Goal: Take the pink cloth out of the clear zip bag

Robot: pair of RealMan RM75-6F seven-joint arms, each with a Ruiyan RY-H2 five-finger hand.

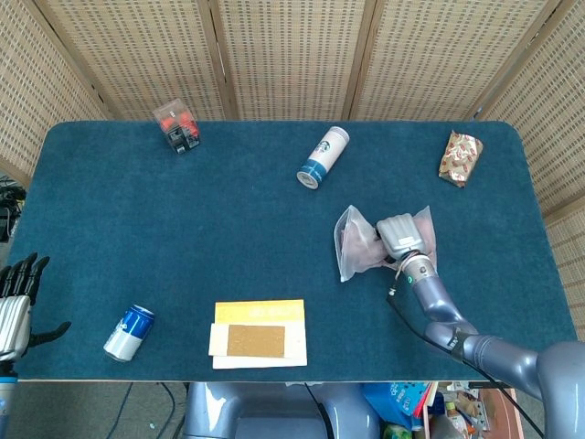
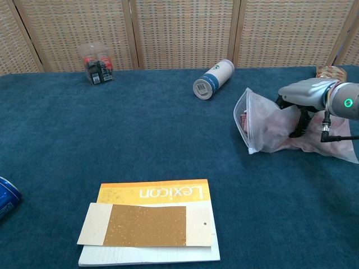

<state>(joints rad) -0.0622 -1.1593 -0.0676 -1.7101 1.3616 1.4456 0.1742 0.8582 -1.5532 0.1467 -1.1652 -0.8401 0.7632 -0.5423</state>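
Observation:
The clear zip bag (image 1: 358, 245) (image 2: 263, 128) lies right of the table's middle, bunched up, with its open mouth raised toward the left. The pink cloth (image 1: 368, 256) (image 2: 273, 119) shows through the plastic inside it. My right hand (image 1: 400, 238) (image 2: 300, 105) sits on top of the bag's right part, fingers curled down and gripping the plastic. My left hand (image 1: 15, 300) hovers at the table's near left edge with fingers spread and nothing in it; the chest view does not show it.
A blue can (image 1: 129, 332) (image 2: 5, 197) lies at the near left. A yellow book under a brown card (image 1: 259, 334) (image 2: 150, 221) lies near the front. A white cup (image 1: 324, 157) (image 2: 213, 79), a clear box (image 1: 177, 127) (image 2: 96, 63) and a snack packet (image 1: 461, 157) lie further back.

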